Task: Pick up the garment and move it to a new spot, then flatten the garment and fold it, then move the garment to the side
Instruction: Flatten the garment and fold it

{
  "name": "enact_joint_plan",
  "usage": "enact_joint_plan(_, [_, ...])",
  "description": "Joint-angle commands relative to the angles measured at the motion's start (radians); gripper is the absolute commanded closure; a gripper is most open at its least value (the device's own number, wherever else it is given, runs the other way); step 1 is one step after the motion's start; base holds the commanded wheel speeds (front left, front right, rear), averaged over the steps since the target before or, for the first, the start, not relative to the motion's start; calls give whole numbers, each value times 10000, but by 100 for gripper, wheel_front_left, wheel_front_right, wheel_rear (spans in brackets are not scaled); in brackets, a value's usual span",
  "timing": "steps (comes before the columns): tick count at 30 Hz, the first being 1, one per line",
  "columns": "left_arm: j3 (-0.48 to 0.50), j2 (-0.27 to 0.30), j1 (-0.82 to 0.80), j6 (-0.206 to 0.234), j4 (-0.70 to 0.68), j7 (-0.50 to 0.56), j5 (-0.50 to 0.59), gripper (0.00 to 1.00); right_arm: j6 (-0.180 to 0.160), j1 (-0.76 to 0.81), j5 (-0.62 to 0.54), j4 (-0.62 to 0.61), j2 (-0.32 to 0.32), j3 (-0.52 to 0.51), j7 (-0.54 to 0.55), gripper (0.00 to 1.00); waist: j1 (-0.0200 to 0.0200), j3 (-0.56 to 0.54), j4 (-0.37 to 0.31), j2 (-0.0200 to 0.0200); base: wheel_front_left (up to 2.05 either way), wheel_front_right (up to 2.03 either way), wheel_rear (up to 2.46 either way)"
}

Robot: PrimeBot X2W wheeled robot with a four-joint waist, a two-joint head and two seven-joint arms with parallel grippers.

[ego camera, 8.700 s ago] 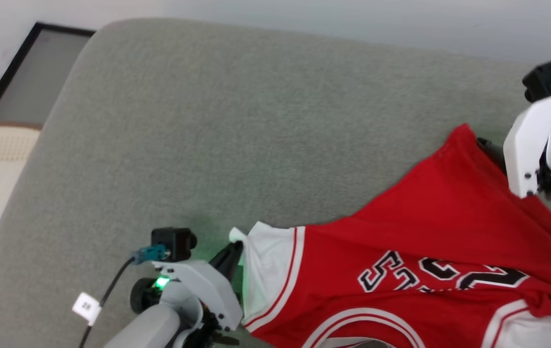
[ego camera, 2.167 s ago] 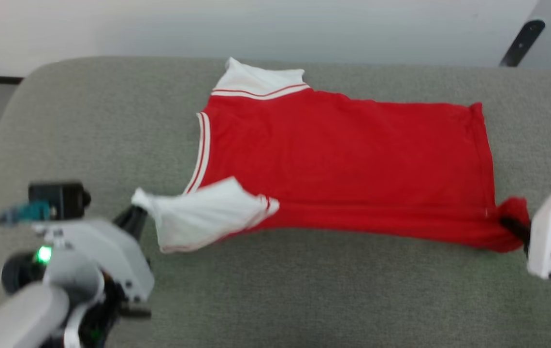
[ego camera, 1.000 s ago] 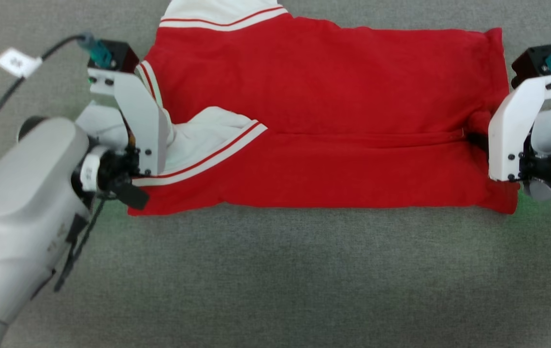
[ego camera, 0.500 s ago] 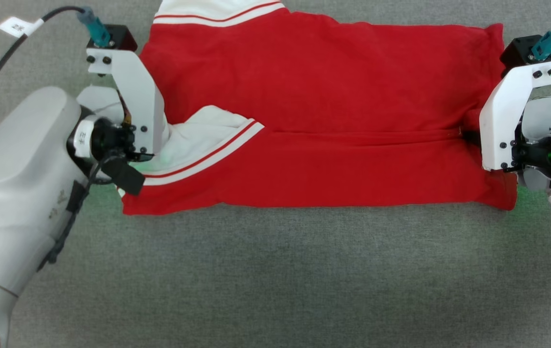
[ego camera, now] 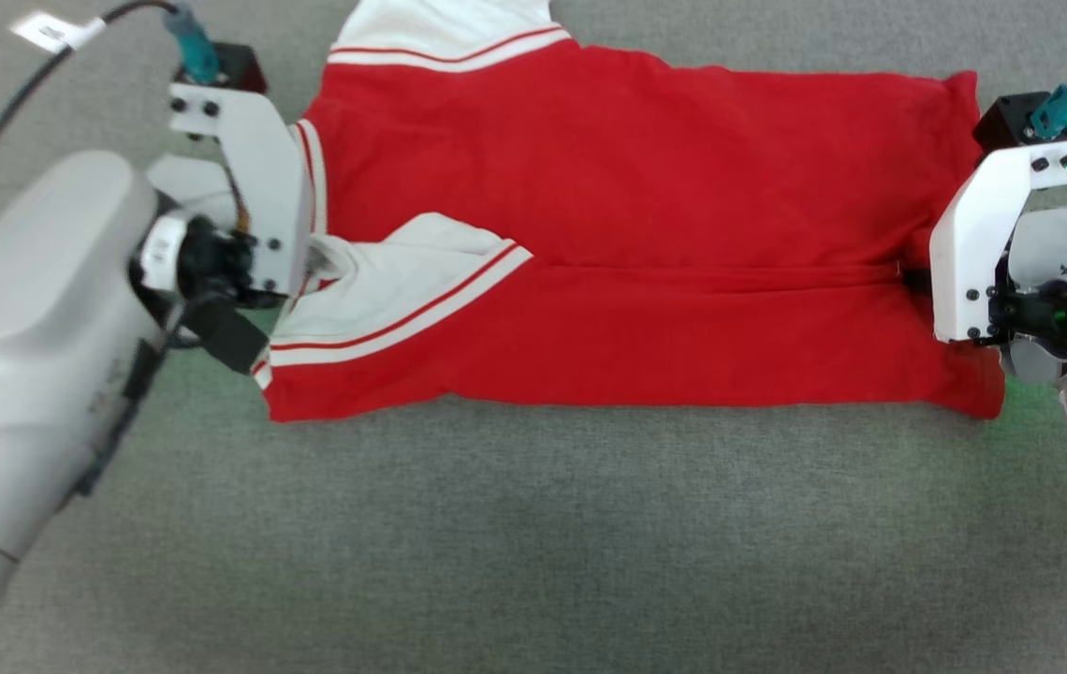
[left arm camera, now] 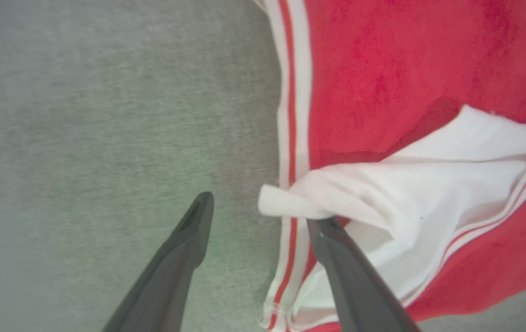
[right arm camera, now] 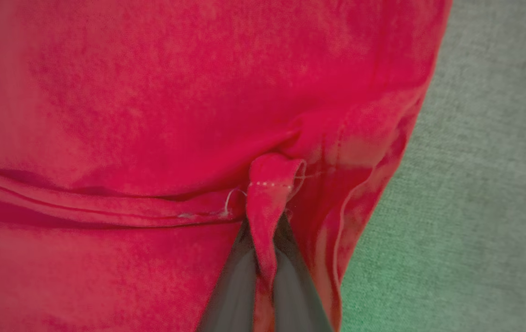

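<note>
Spread sideways on the grey cushion: the garment, red body doubled along a lengthwise crease, collar end toward the left arm, bottom end toward the right arm. Folded in over the red, a white sleeve with striped trim along its edge. At the collar end, the left gripper, fingers wide apart and clasping nothing: one finger over bare cushion, the other resting against the sleeve and trim, the sleeve's rolled tip just beyond and between the two tips. At the opposite end, the right gripper, clamped tight on a pinch of red hem, the cloth standing up in a small fold from between the dark fingers, close to the garment's edge and the bare cushion beside it.
</note>
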Motion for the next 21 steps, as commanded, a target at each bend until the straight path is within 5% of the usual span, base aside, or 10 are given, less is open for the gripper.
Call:
enact_joint_plan(1, [-68,196,-217,101,-143,10,211,0,-37,817,-167,673,89,273,109,100,0,-213,117,0,0,0,0])
enact_joint_plan(7, [121,579,-218,311,-875,-392,349,0,-29,867,-207,972,-47,267,-176,100,0,-654,288,0,0,0,0])
enact_joint_plan(8, [152,627,-157,339,-1042,-493,375,0,-29,863,-240,1006,-91,275,-277,65,0,-743,314,0,0,0,0])
enact_joint_plan(9, [191,678,-80,362,-1197,-610,387,0,-29,844,-266,1046,-141,278,-373,14,0,-831,336,0,0,0,0])
enact_joint_plan(10, [245,709,12,396,-1343,-730,352,0,-31,821,-282,1136,-196,277,-421,0,0,-924,357,0,0,0,0])
enact_joint_plan(21, [643,1201,1459,768,-3139,-2112,101,0,-29,296,-497,1095,-493,434,-1365,0,0,-2141,346,0,0,0,0])
